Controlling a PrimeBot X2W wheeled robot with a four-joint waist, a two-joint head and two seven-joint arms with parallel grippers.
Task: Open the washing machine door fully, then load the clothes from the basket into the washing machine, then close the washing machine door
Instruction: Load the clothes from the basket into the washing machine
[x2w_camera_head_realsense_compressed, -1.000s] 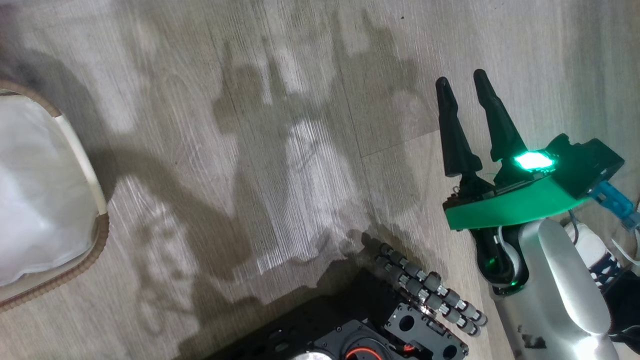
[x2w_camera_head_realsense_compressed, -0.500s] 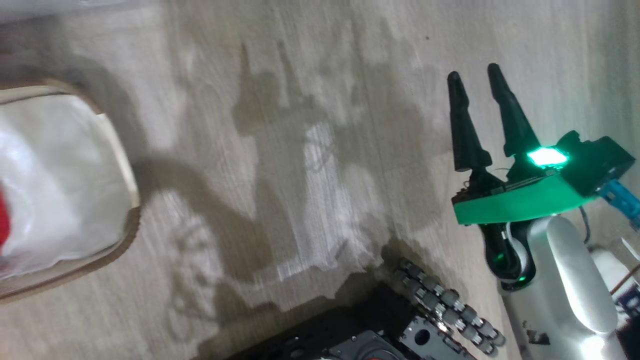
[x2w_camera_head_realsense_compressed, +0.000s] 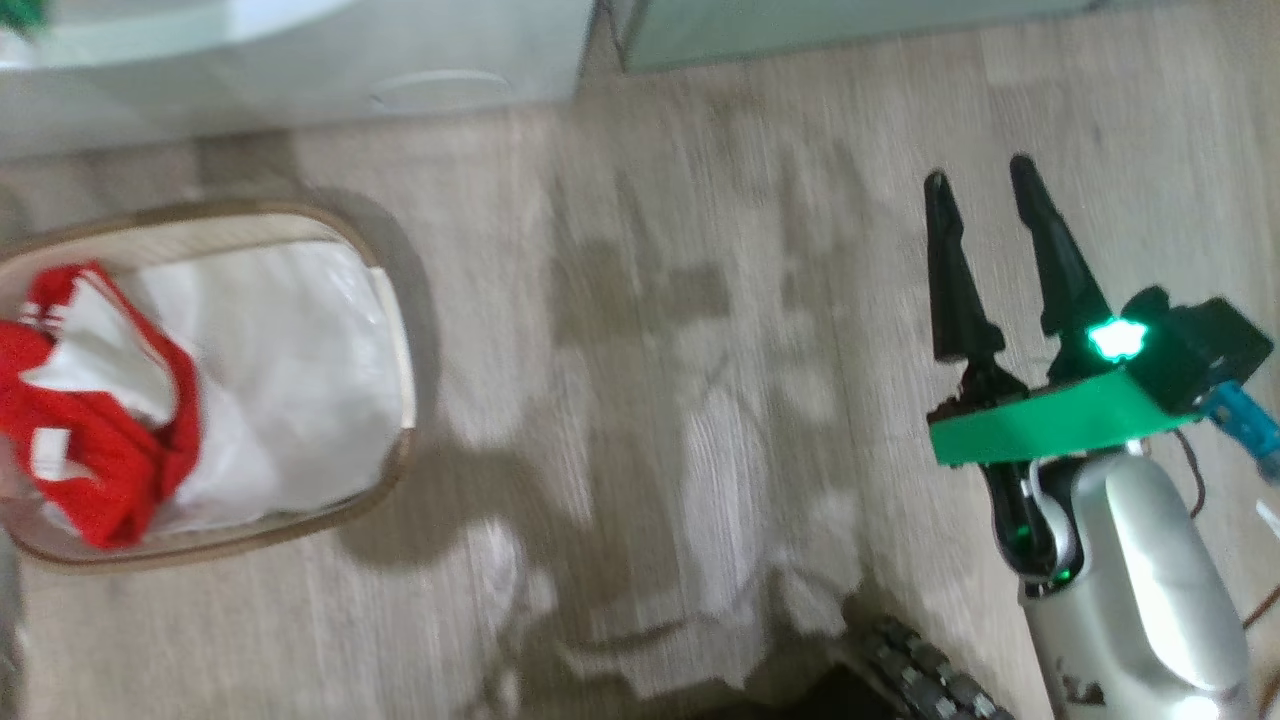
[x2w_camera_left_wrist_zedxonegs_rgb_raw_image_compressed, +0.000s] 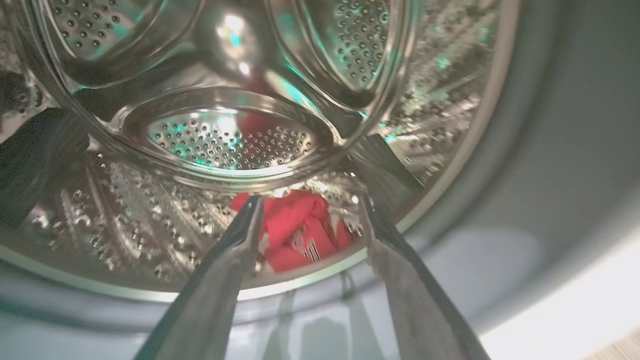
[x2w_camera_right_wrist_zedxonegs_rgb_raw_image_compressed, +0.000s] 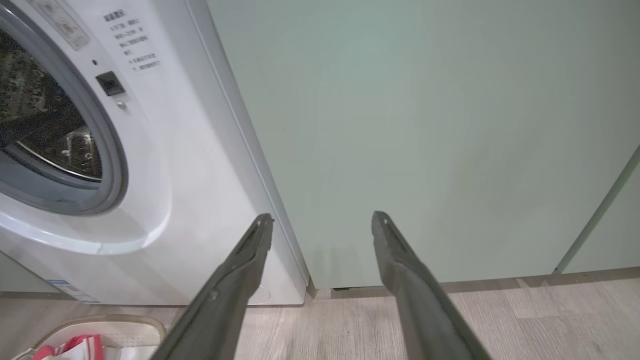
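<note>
Left gripper (x2w_camera_left_wrist_zedxonegs_rgb_raw_image_compressed: 311, 200): fingers spread wide with nothing between them, reaching into the hatch of the washing machine (x2w_camera_right_wrist_zedxonegs_rgb_raw_image_compressed: 190, 165). Past its tips, one red garment (x2w_camera_left_wrist_zedxonegs_rgb_raw_image_compressed: 300, 235) with white lettering lies low in the steel drum (x2w_camera_left_wrist_zedxonegs_rgb_raw_image_compressed: 230, 135), just inside the grey seal (x2w_camera_left_wrist_zedxonegs_rgb_raw_image_compressed: 525, 190). It appears clear of both fingers, so I read it as delivered.

Right gripper (x2w_camera_head_realsense_compressed: 978, 172): jaws apart and empty, hanging over the wood-look floor (x2w_camera_head_realsense_compressed: 650, 300), well to the right of the basket. Its wrist view faces the pale green cabinet (x2w_camera_right_wrist_zedxonegs_rgb_raw_image_compressed: 425, 125) to the right of the machine.

Basket (x2w_camera_head_realsense_compressed: 230, 212): on the floor at left, just in front of the machine. A second garment (x2w_camera_head_realsense_compressed: 110, 460), red with white panels, is heaped at its left end on the white liner (x2w_camera_head_realsense_compressed: 300, 380).

Progress:
- The hatch mouth is uncovered, so opening the door looks done.
- Loading is partway: one piece is in the drum and at least one remains in the basket.
- Closing the door is not yet done.
</note>
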